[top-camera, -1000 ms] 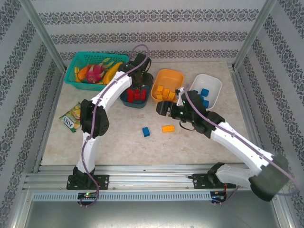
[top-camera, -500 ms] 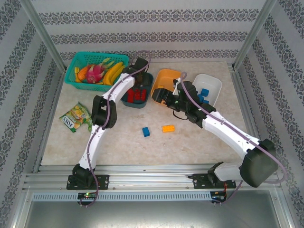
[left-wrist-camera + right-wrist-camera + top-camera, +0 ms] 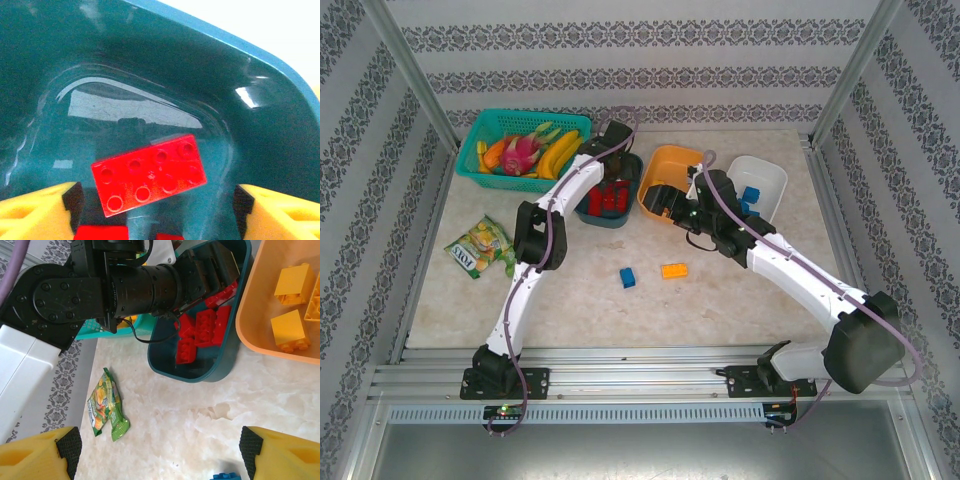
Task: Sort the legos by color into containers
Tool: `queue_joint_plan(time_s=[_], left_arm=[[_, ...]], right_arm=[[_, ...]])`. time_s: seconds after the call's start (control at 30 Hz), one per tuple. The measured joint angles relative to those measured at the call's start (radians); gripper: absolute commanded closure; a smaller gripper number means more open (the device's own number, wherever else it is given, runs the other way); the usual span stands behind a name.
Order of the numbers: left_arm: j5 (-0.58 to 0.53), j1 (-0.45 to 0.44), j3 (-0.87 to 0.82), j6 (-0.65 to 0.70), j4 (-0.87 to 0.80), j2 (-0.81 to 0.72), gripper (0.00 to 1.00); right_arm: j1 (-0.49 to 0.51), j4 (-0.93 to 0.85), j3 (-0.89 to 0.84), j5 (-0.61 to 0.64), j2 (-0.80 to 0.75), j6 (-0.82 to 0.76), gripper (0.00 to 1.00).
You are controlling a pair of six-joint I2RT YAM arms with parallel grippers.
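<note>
My left gripper [image 3: 157,205] hangs open inside the dark teal tub [image 3: 260,100]. A red lego [image 3: 149,172] lies loose on the tub floor between its yellow fingers [image 3: 35,212], touching neither. From above, that gripper [image 3: 616,168] is over the teal tub [image 3: 595,213], which holds several red legos [image 3: 608,200]. My right gripper [image 3: 665,200] stands open at the orange tub's [image 3: 682,156] near side. Its own camera shows its jaws [image 3: 157,450] wide over bare table, with yellow legos [image 3: 295,282] in the orange tub. A blue lego [image 3: 628,277] and an orange lego [image 3: 673,270] lie on the table. The white tub [image 3: 772,178] holds blue legos [image 3: 750,195].
A teal lattice basket of toy fruit [image 3: 520,145] stands at the back left. A green snack packet [image 3: 478,247] lies on the left of the table. The left arm's dark wrist [image 3: 145,287] reaches over the teal tub. Metal frame posts border the table.
My right gripper has shifted a little closer to the orange tub's near side. The left arm has stretched a little further over the teal tub.
</note>
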Motion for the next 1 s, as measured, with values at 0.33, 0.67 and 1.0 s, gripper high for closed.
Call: queue_joint_plan(time_s=[0.33, 0.67, 1.0], left_arm=[[0.004, 0.000, 0.025, -0.050, -0.101, -0.192, 0.17], [0.082, 0.005, -0.590, -0.098, -0.124, -0.889, 0.18], [0.310, 0.005, -1.477, -0.186, -0.098, -1.561, 0.19]], right_arm=[[-0.027, -0.046, -0.005, 0.050, -0.031, -0.060, 0.17], [0.114, -0.154, -0.062, 0.130, -0.070, -0.212, 0.19], [0.303, -0.283, 0.007, 0.164, 0.157, -0.272, 0.20]])
